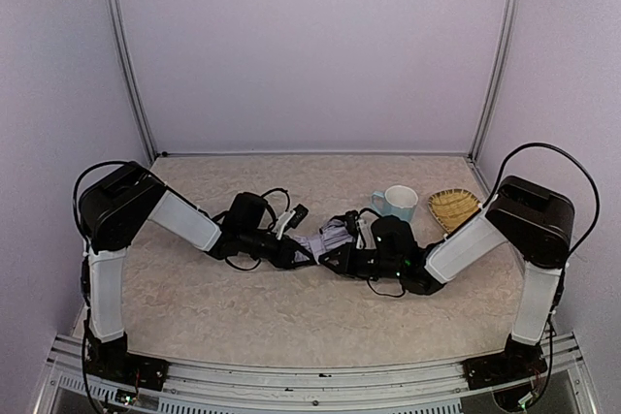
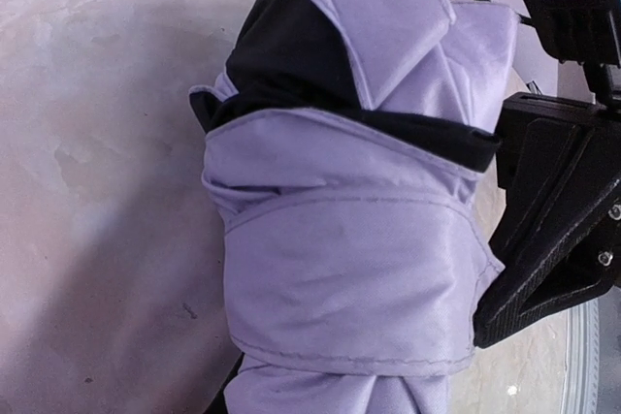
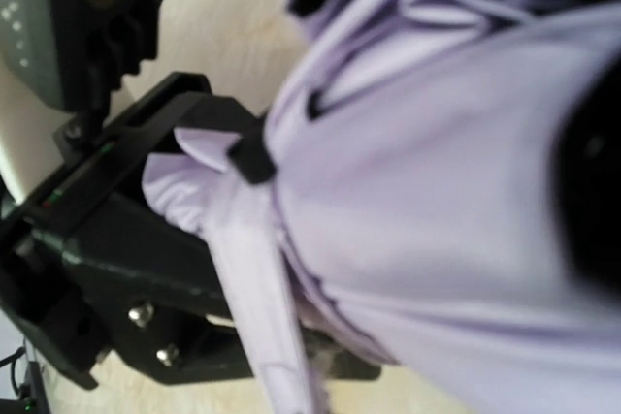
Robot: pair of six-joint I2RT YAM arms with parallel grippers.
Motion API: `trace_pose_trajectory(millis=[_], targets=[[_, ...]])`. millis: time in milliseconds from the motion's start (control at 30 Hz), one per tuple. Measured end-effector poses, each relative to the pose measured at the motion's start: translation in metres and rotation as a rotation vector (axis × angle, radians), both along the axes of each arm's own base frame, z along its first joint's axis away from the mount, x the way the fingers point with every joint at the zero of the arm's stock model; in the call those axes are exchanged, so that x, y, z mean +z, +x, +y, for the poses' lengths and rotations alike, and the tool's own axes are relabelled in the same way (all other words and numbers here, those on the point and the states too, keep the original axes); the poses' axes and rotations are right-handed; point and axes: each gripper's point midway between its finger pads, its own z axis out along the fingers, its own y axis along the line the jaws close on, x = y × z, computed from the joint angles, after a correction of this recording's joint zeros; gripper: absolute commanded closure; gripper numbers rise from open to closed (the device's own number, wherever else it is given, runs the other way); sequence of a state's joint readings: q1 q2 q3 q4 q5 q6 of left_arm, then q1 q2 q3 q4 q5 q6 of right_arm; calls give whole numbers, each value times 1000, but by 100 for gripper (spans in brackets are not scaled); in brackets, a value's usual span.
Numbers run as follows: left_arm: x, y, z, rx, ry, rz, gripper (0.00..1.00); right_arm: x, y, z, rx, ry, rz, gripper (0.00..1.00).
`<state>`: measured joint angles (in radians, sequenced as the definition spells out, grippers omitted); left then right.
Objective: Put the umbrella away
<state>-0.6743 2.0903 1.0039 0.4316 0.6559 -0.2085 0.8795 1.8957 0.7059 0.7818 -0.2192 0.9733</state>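
The pale lavender umbrella (image 1: 325, 238) lies folded on the table's middle, between both grippers. In the left wrist view it (image 2: 349, 143) fills the frame, with its strap (image 2: 349, 278) wrapped round it and black fabric showing above. My left gripper (image 1: 303, 251) holds its left end; one of its fingers shows against the fabric. My right gripper (image 1: 337, 257) holds the strap's tab and shows as a black body (image 2: 553, 230) against the umbrella's side. In the right wrist view the strap tab (image 3: 247, 288) runs down to my jaws beside the bundle (image 3: 437, 191).
A light blue mug (image 1: 398, 203) stands just behind the right gripper. A small woven basket (image 1: 453, 207) sits to its right near the back right corner. White walls enclose the table on three sides.
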Motion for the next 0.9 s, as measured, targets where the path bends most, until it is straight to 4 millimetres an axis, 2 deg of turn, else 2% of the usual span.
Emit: trace_pose_trajectory(millis=[233,467,567,767,900], targets=[[1,3,2,20,-11,29,100,-3,9,0,-25,-6,-41,100],[2,-5,5,35,-26,60,100,-12,22,4,-50,-49,-84,100],[2,-9,5,42,-33,75,100,-12,25,4,-58,-65,-99,92],[3,-8,3,71,-27,81,100,-15,29,5,-61,-118,-113,88],[3,-5,4,90,-23,79,100,-15,34,6,-75,-155,-120,79]])
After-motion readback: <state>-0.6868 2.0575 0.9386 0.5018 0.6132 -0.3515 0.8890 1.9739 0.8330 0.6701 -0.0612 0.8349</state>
